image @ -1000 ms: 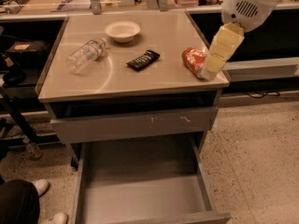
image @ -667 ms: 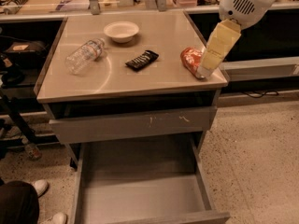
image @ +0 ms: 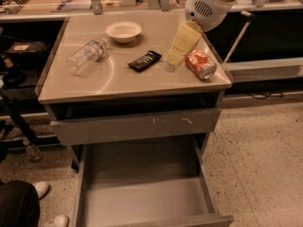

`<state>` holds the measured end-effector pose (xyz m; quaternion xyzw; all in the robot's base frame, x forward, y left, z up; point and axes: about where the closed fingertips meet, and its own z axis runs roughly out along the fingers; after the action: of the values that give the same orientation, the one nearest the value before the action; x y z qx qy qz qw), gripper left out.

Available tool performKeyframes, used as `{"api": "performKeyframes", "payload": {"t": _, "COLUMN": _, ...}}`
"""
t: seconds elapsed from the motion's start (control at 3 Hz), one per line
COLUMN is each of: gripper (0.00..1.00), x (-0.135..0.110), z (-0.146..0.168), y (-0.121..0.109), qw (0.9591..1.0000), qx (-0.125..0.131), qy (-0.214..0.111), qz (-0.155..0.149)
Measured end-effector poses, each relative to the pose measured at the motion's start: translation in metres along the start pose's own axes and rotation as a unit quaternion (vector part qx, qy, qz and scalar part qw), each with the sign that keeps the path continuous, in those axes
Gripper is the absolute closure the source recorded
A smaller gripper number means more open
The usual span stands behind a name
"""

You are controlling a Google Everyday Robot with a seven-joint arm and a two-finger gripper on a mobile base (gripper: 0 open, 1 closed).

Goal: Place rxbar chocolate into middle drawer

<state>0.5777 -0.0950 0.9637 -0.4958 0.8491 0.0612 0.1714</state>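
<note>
The arm's white housing (image: pixel 210 4) is cut off by the top edge of the frame. Its yellowish gripper (image: pixel 170 64) slants down to the left over the right half of the cabinet top (image: pixel 113 86). The fingers have nothing held, though from this angle whether there is a gap between them cannot be told. Nor can it be told whether the tip touches the surface.

The rxbar chocolate (image: pixel 145 60) lies flat near the centre of the top, just left of the gripper tip and apart from it. Its long axis runs from lower left to upper right, and the lettering is too small to read.

An orange-red soda can (image: pixel 200 64) lies on its side just right of the gripper, near the right edge. A clear plastic bottle (image: pixel 86 56) lies at the left and a white bowl (image: pixel 123 31) sits toward the back.

Below a scratched grey drawer front (image: pixel 137 126), the middle drawer (image: pixel 142 197) stands pulled out in the lower frame, its grey bottom bare. The frame's bottom edge clips its front lip. A shoe (image: pixel 40 189) shows at lower left.
</note>
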Motion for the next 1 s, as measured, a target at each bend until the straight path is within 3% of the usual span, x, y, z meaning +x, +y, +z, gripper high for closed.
{"api": "performKeyframes", "payload": {"t": 0.33, "gripper": 0.00, "x": -0.082, "z": 0.035, "y": -0.006, "qw": 0.9996, "qx": -0.022, "qy": -0.011, "qz": -0.014}}
{"api": "performKeyframes", "payload": {"t": 1.0, "gripper": 0.00, "x": -0.093, "z": 0.050, "y": -0.012, "qw": 0.9995, "qx": -0.022, "qy": -0.021, "qz": -0.004}}
